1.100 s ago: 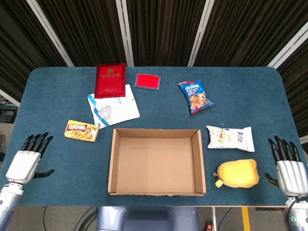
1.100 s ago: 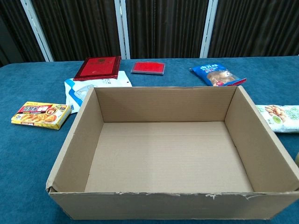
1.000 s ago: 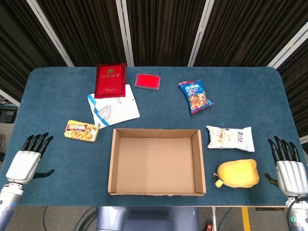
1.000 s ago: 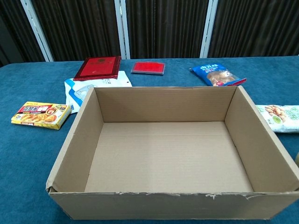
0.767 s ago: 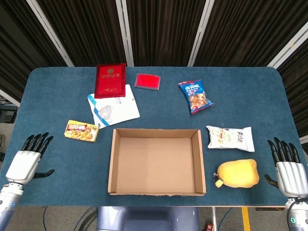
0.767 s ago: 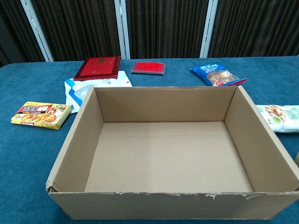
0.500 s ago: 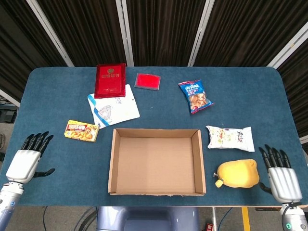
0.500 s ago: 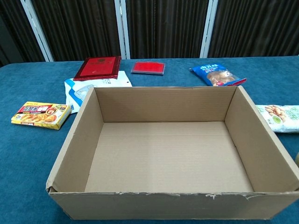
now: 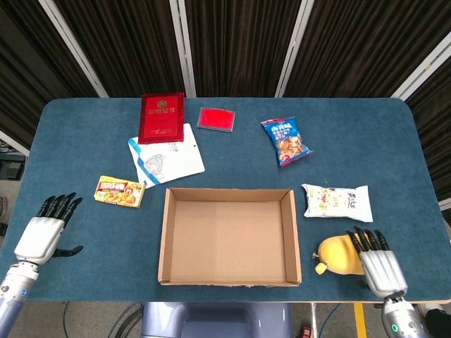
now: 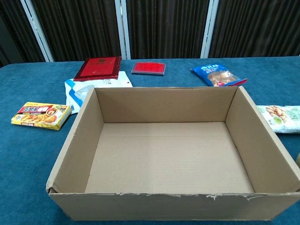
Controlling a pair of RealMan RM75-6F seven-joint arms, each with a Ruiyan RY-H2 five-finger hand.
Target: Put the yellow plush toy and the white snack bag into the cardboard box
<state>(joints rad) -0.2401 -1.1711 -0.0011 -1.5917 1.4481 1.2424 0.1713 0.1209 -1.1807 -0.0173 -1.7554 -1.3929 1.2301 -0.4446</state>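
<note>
The yellow plush toy (image 9: 337,255) lies on the table to the right of the cardboard box (image 9: 229,278). My right hand (image 9: 377,263) is over the toy's right part, fingers apart, covering that side; no grip shows. The white snack bag (image 9: 337,201) lies flat just beyond the toy and shows at the right edge of the chest view (image 10: 282,118). The box is empty, seen close up in the chest view (image 10: 168,208). My left hand (image 9: 46,232) hovers open by the table's near left corner, holding nothing.
A yellow food box (image 9: 119,191), a white and blue pouch (image 9: 165,160), a red booklet (image 9: 161,117), a small red case (image 9: 215,118) and a blue snack bag (image 9: 287,140) lie beyond the box on the blue table (image 9: 84,141).
My right hand has moved left from the table's right edge onto the right side of the plush toy. The left hand has shifted slightly. Nothing else moved.
</note>
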